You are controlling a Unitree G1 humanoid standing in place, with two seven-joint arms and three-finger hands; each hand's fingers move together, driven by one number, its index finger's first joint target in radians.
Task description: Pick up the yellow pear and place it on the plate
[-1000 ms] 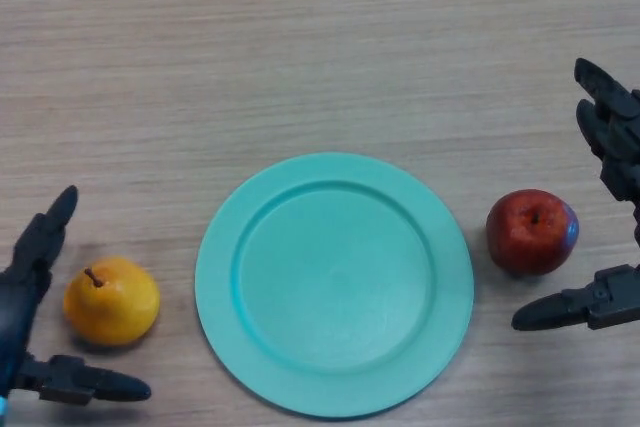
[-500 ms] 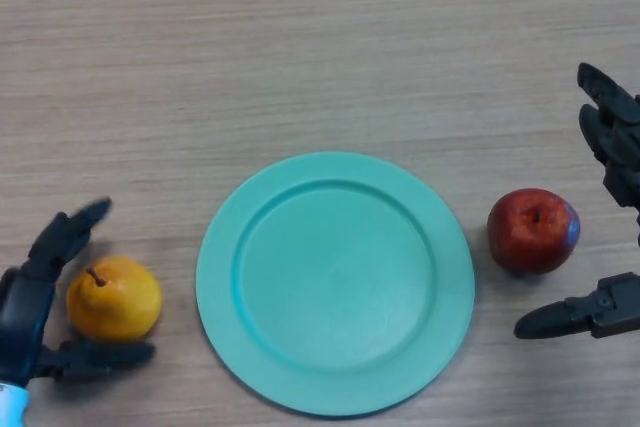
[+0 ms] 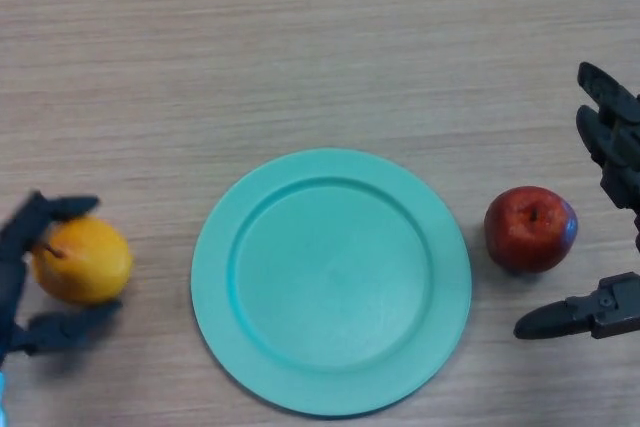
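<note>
The yellow pear (image 3: pixel 85 261) is at the left edge of the head view, in the grasp of my left hand (image 3: pixel 18 267). The fingers curl over its top and the thumb presses in from below. The pear looks lifted or tilted, its stem pointing left. The teal plate (image 3: pixel 330 282) lies flat at the middle of the table, to the right of the pear and apart from it. My right hand (image 3: pixel 615 237) is open at the right edge, fingers and thumb spread on either side of a red apple (image 3: pixel 531 229) without touching it.
The red apple sits just right of the plate's rim. The wooden table (image 3: pixel 320 47) stretches bare behind the plate.
My left hand has closed around the pear and drawn it left and slightly up. The right hand, apple and plate have stayed in place.
</note>
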